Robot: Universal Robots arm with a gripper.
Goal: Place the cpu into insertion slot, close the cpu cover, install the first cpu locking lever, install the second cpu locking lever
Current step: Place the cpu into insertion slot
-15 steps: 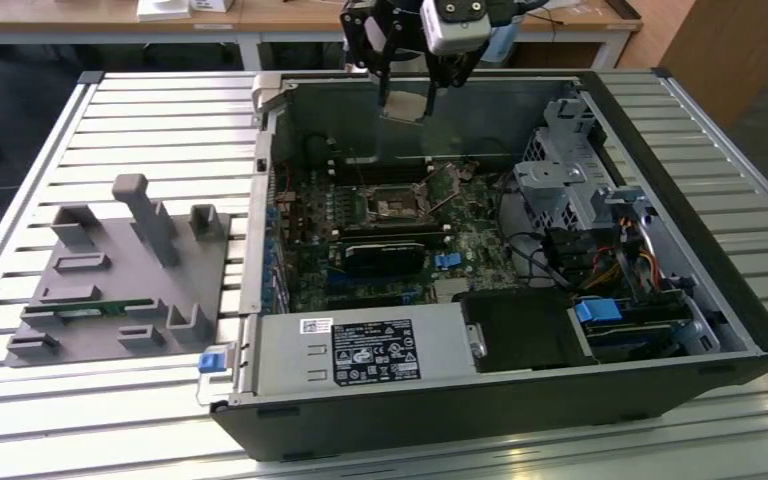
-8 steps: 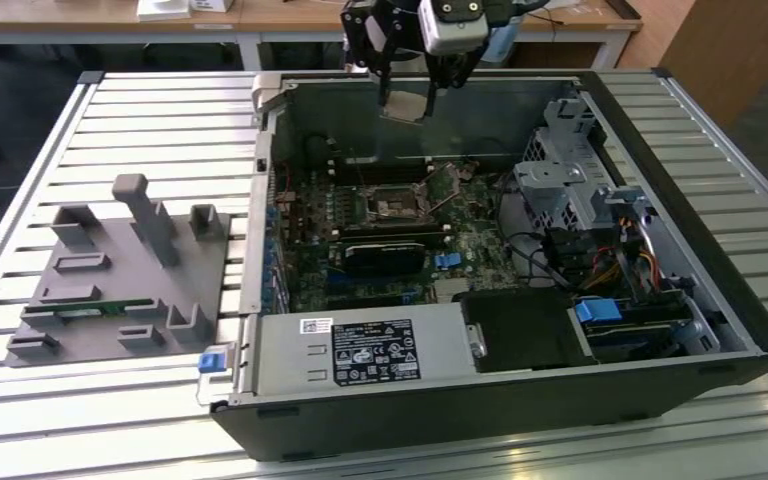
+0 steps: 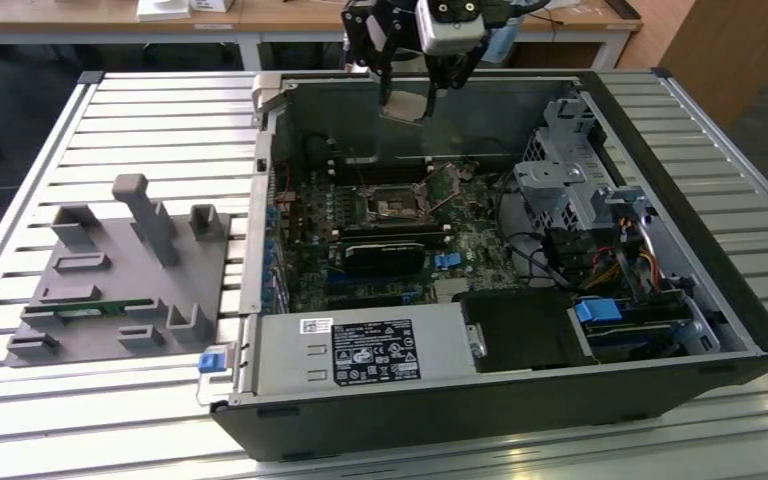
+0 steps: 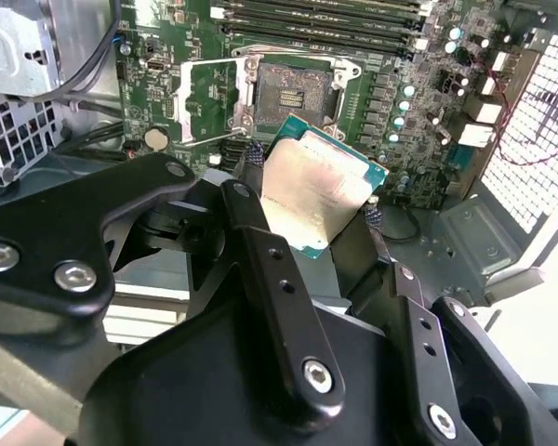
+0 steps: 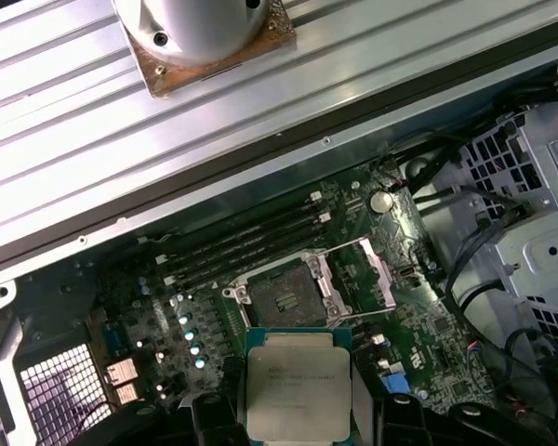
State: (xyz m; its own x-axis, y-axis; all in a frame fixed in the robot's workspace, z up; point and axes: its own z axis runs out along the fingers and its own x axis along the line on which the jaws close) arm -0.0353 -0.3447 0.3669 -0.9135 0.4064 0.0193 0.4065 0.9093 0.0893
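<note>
My gripper [image 3: 408,95] hangs above the back of the open computer case and is shut on the cpu [image 3: 404,106], a flat silver-grey square with a green rim. In both wrist views the cpu [image 4: 316,190] [image 5: 296,386] sits pinched between the black fingers [image 4: 249,167]. The insertion slot [image 3: 395,205] [image 4: 293,93] [image 5: 284,297] lies well below it on the green board, uncovered, with its dark centre showing. The cpu cover [image 4: 209,98] [image 5: 365,274] is swung open beside the slot.
The case stands on a slatted metal table [image 3: 157,120]. A grey fixture tray [image 3: 117,280] lies at the exterior view's left. Inside the case are a black block [image 3: 384,250], a power supply [image 3: 357,352], a drive cage [image 3: 571,190] and loose cables [image 3: 544,250].
</note>
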